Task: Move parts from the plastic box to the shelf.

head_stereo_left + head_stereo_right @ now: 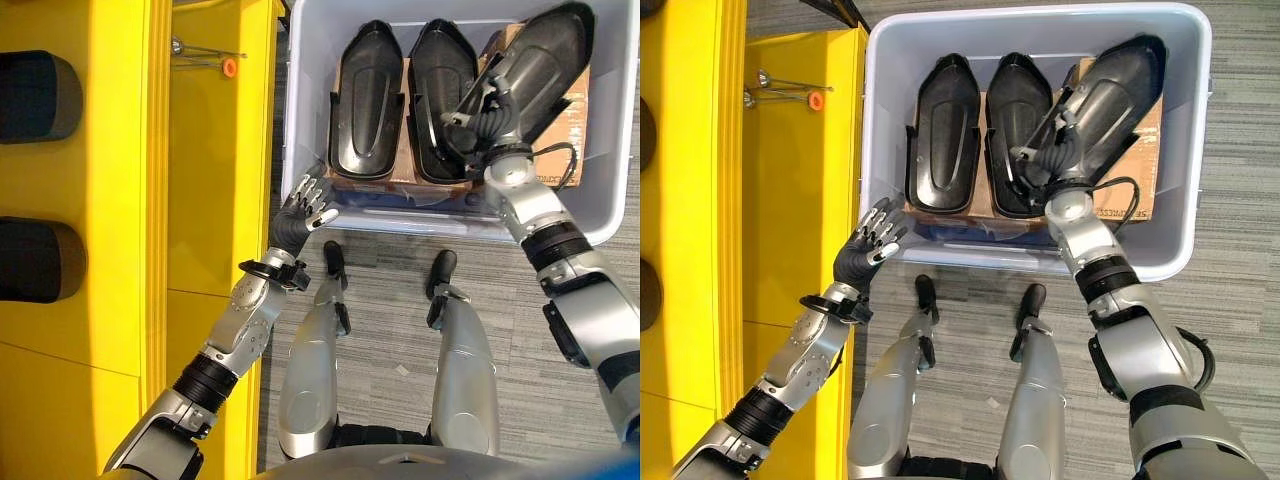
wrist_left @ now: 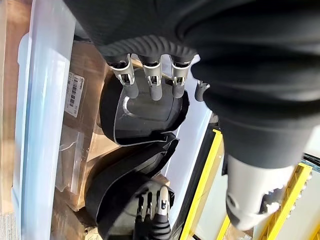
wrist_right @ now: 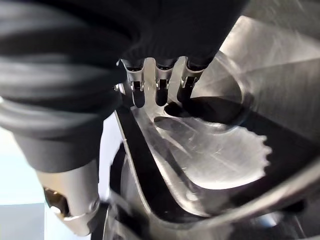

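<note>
Right eye view: right hand (image 1: 1052, 160) is open against the tilted black part (image 1: 1110, 95) at two o'clock in the plastic box (image 1: 1180, 250) (pickup step); left hand (image 1: 872, 240) idles, fingers relaxed. Next: lift toward the yellow shelf (image 1: 790, 180).

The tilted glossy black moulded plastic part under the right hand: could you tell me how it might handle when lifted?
The tilted black moulded part looks like a stiff hollow shell, so probably light. Its glossy surface may slip under the right hand. Long and narrow, it could swing or tip against the grey plastic box.
</note>
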You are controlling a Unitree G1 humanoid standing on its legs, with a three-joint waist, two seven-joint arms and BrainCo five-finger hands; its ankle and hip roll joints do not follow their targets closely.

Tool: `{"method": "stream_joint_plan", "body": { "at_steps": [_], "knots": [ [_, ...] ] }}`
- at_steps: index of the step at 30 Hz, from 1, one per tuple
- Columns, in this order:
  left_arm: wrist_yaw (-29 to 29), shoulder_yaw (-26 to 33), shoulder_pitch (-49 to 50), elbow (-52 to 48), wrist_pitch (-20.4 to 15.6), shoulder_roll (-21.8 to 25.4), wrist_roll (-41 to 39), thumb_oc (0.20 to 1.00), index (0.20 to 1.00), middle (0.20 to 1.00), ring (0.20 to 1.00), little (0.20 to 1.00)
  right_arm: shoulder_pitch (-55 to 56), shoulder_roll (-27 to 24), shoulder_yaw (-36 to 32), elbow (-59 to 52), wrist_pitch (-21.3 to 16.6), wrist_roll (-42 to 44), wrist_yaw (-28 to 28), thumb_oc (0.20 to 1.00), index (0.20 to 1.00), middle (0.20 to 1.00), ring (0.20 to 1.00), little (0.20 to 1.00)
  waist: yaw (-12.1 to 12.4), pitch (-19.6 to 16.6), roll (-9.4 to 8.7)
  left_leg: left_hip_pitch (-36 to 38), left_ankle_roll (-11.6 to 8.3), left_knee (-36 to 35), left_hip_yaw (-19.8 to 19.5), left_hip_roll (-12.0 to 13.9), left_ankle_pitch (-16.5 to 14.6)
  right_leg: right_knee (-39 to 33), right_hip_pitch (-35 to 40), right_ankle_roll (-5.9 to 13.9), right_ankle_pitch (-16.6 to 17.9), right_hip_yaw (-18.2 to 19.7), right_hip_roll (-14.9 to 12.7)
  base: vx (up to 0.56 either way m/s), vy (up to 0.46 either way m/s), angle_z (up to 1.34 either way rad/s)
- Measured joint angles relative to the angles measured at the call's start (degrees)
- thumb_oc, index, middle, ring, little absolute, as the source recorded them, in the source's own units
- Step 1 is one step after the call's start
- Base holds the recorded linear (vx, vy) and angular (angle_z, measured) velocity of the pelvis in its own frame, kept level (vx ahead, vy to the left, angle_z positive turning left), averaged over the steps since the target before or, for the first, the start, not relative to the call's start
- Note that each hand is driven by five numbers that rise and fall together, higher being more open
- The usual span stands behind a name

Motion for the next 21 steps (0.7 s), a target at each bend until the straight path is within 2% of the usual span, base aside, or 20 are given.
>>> {"method": "stream_joint_plan", "body": {
  "at_steps": [3,7,8,10,12,15,21],
  "knots": [
    [-0.6,-0.1,0.0,0.0,0.2,0.0,0.0,1.000,1.000,1.000,1.000,1.000,0.2,0.7,0.9,-0.3,1.6,-0.1,-1.7,1.000,1.000,1.000,1.000,1.000,0.1,0.0,0.00,0.0,0.00,0.1,0.0,0.0,0.0,0.1,0.0,0.00,0.0,0.0,0.0,0.02,-0.001,0.00],
    [-0.6,-0.4,0.0,0.0,0.2,-0.1,0.0,1.000,1.000,1.000,1.000,1.000,1.3,1.8,0.7,0.1,0.4,-3.3,-9.0,1.000,1.000,1.000,1.000,1.000,-0.1,0.0,-0.01,0.0,0.01,0.1,0.0,0.0,0.0,0.1,0.0,-0.02,0.0,0.4,0.0,0.01,0.024,0.00],
    [-0.6,-0.6,-0.1,0.0,0.1,0.0,0.0,1.000,1.000,1.000,1.000,1.000,2.3,1.8,-0.7,0.1,-0.9,-8.4,-13.9,1.000,1.000,1.000,1.000,1.000,-0.1,0.0,-0.01,0.0,0.02,0.1,0.1,-0.1,0.0,0.1,0.0,-0.02,0.0,0.4,0.0,0.01,0.062,0.00],
    [-0.4,-1.1,-0.1,0.0,0.0,-0.1,0.0,1.000,1.000,1.000,1.000,1.000,2.5,1.8,-2.1,0.0,-1.4,-12.2,-17.9,1.000,1.000,1.000,1.000,1.000,-0.2,0.0,0.00,0.1,0.03,0.1,0.1,-0.1,0.0,0.0,0.0,0.01,0.1,0.5,0.0,0.01,0.055,-0.01],
    [0.5,-2.9,-0.2,0.1,-1.1,-0.1,0.0,1.000,1.000,1.000,1.000,1.000,2.5,1.3,-4.7,-0.5,-2.2,-19.6,-25.2,1.000,1.000,1.000,1.000,1.000,-0.4,0.0,0.00,0.0,0.04,0.1,0.2,-0.1,0.0,0.0,-0.2,-0.02,0.2,0.6,0.0,-0.03,0.062,-0.03],
    [0.7,-3.8,-0.1,0.3,-2.0,-0.8,0.0,1.000,1.000,1.000,1.000,1.000,2.5,0.3,-6.1,-2.7,-2.4,-25.6,-29.9,1.000,1.000,1.000,1.000,1.000,-0.5,0.0,0.05,-0.3,0.11,0.1,0.8,-0.1,0.0,0.0,-0.8,-0.02,0.3,1.1,0.0,-0.04,0.057,-0.07],
    [0.7,-5.0,-0.2,0.3,-4.2,-1.1,0.0,1.000,1.000,1.000,1.000,1.000,3.0,-0.9,-5.9,-9.8,-3.2,-35.8,-33.2,1.000,1.000,1.000,1.000,1.000,-2.0,0.0,0.14,0.2,0.16,-0.3,1.7,-0.3,-0.1,-0.2,-0.9,0.16,0.4,2.0,0.1,0.02,0.067,-0.05]
  ]
}}
